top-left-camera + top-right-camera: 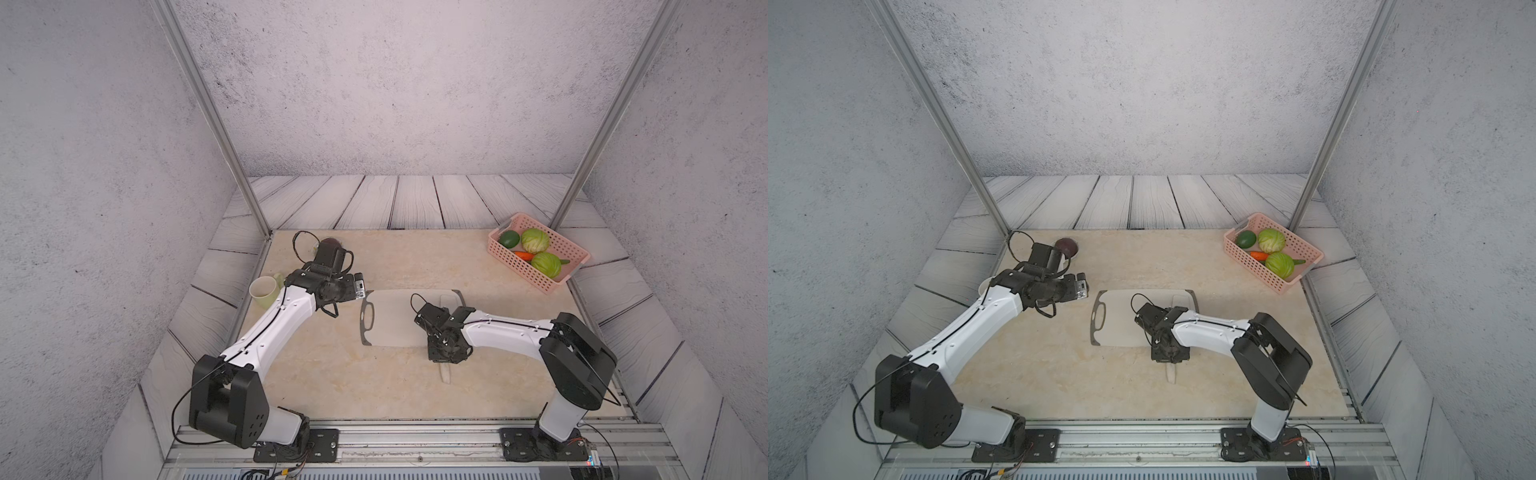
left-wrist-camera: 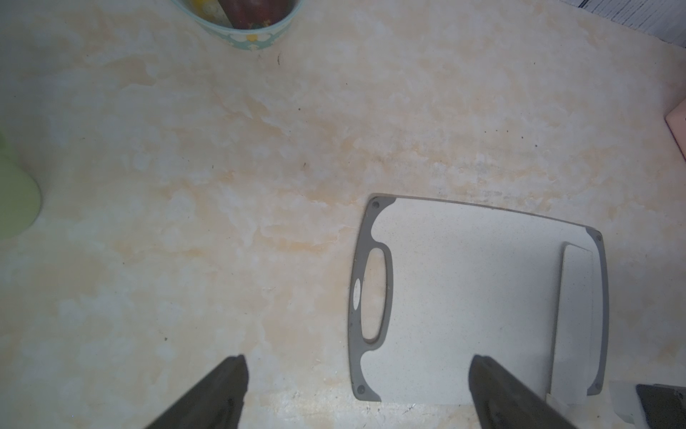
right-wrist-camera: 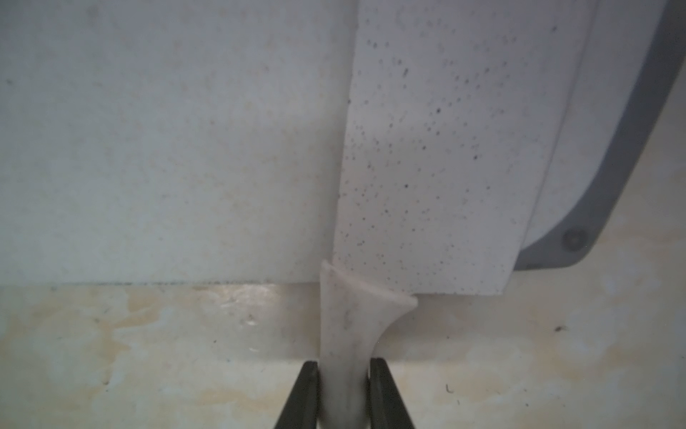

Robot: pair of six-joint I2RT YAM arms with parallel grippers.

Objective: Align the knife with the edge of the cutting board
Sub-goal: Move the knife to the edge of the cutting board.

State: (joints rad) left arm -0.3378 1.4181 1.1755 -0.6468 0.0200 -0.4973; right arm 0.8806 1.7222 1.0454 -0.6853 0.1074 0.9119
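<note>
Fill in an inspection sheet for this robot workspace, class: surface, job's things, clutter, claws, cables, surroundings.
Surface: beige marbled tabletop, small dark specks.
Job's things: off-white cleaver-shaped knife lies on the pale grey-white rectangular cutting board, beside its plain dark-trimmed end, handle overhanging the near edge.
Clutter: pink plastic lattice basket of green and orange toy vegetables; pale green mug; flower-patterned bowl.
Claws: right claw shut on the knife handle; left claw open, empty.
Cables: black cable loops at both wrists, one above the board.
Surroundings: grey textured walls, aluminium posts.
</note>
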